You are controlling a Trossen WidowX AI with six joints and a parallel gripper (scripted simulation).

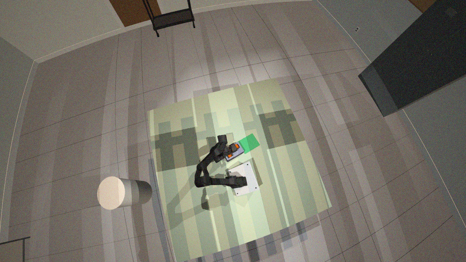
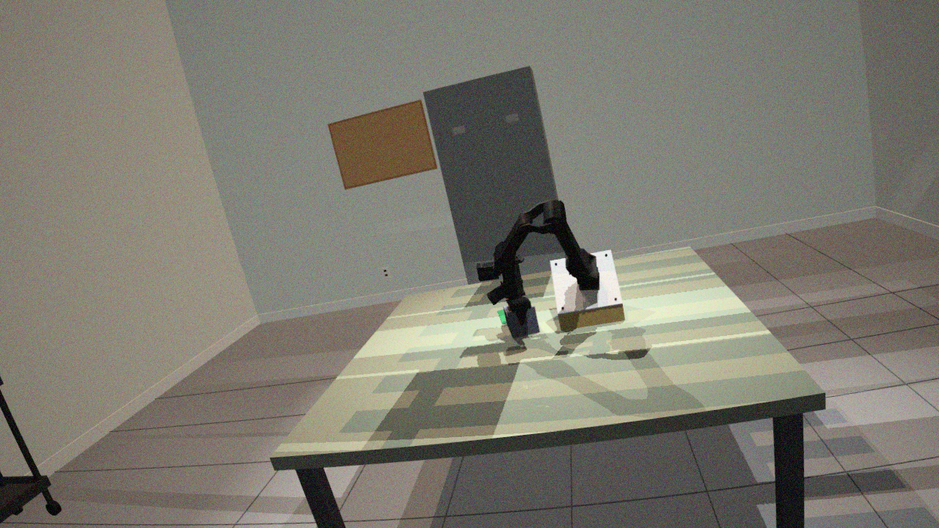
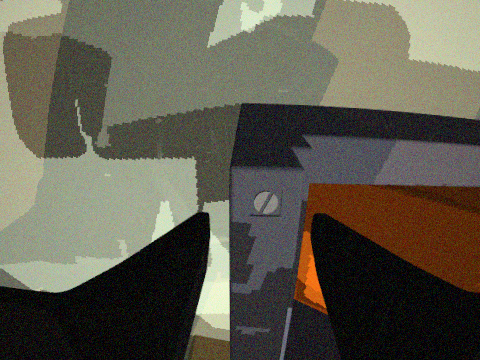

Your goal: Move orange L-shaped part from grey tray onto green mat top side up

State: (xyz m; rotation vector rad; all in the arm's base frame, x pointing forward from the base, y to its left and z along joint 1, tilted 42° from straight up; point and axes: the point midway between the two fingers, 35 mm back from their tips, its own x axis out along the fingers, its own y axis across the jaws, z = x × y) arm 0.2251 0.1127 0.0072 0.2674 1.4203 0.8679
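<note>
The grey tray (image 1: pixel 240 150) (image 2: pixel 527 324) (image 3: pixel 262 260) stands on the table with the orange L-shaped part (image 1: pixel 229 156) (image 3: pixel 400 227) in its pocket. In the wrist view the part looks tilted, its near end low in the pocket. My gripper (image 1: pixel 231 150) (image 2: pixel 519 304) (image 3: pixel 260 224) is down on the tray, half open and holding nothing. Its left finger hangs outside the tray's wall. Its right finger rests on the part's near end. The green mat (image 1: pixel 250 142) (image 2: pixel 502 316) lies flat beside the tray's far side.
The arm's white base plate (image 1: pixel 250 174) (image 2: pixel 609 276) sits on a low block close to the tray. On the floor stand a pale cylinder (image 1: pixel 120 192), a black cart (image 1: pixel 172 16) and a dark cabinet (image 1: pixel 420 55).
</note>
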